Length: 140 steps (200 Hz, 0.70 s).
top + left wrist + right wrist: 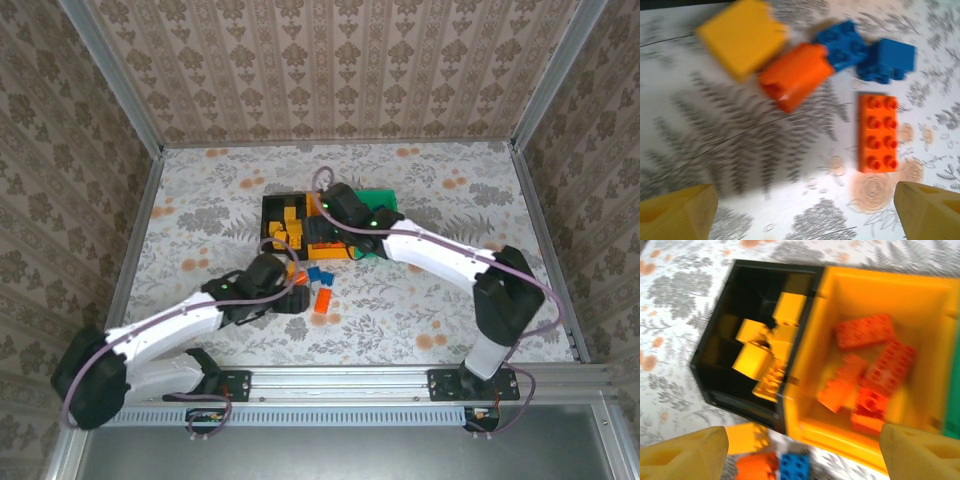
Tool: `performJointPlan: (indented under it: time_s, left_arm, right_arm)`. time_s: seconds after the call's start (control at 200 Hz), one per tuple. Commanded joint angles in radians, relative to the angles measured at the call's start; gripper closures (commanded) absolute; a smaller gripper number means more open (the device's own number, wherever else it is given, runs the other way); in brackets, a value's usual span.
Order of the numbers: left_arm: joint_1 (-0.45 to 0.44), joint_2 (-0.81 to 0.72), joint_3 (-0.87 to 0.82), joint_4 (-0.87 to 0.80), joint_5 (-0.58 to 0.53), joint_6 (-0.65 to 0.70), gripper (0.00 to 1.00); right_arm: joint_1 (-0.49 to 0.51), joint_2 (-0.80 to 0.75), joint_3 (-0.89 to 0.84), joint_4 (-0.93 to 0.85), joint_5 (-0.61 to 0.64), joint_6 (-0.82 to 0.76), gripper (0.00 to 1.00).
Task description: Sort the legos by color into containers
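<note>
The left claw (pixel 802 216) stands wide open, nothing between its blocky, matt yellow fingertips (pixel 676 212), above the table (pixel 200 200), a flat surface printed with grey leaves and pale orange blossoms; at about 1 o'clock from the claw's gap lies a flat red-orange brick (pixel 878 132) with eight round studs in two rows, apart from both fingertips; farther off, near 12 o'clock, a chunkier red-orange brick (pixel 795 75), blurred, seems to touch a glossy blue brick (pixel 842 44) at its 2 o'clock corner; a second blue brick (pixel 888 60) sits just beside that one, and a smooth yellow brick (pixel 742 37) lies at 11 o'clock; beyond this loose cluster, at its 12 o'clock in the top view, stand the containers, straight-walled hard plastic boxes joined in a row; the black bin (pixel 715 352) holds a heap of yellow legos (pixel 752 360), the orange-yellow bin (pixel 875 287) beside it holds studded red-orange legos (pixel 885 365), and the green bin (pixel 385 197) closes the row at the 3 o'clock end; the right claw (pixel 802 455) hangs above the bins, its yellow tips spread wide and empty, the black bin at 11 o'clock and the orange-yellow bin at 1 o'clock ahead of it.
</note>
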<state>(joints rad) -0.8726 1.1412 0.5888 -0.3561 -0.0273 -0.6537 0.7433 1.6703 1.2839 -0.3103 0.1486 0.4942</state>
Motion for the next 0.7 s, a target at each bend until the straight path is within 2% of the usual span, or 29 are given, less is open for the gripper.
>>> performJointPlan:
  time_s: [0.0, 0.165, 0.32, 0.695]
  left_arm:
    - [-0.088, 0.135, 0.095, 0.029, -0.103, 0.057, 0.1]
    - [-0.145, 0.342, 0.221, -0.018, -0.15, 0.084, 0.18]
    - [-0.186, 0.478, 0.34, -0.102, -0.205, 0.107, 0.22]
    - [-0.235, 0.641, 0.41, -0.188, -0.202, 0.079, 0.47]
  right_arm:
    - [-0.027, -0.108, -0.118, 0.022, 0.027, 0.034, 0.19]
    - [-0.061, -0.269, -0.261, 0.018, 0.052, 0.032, 0.18]
    - [-0.098, -0.403, -0.345, 0.016, 0.055, 0.035, 0.17]
    - [-0.149, -0.535, -0.406, 0.015, 0.048, 0.026, 0.16]
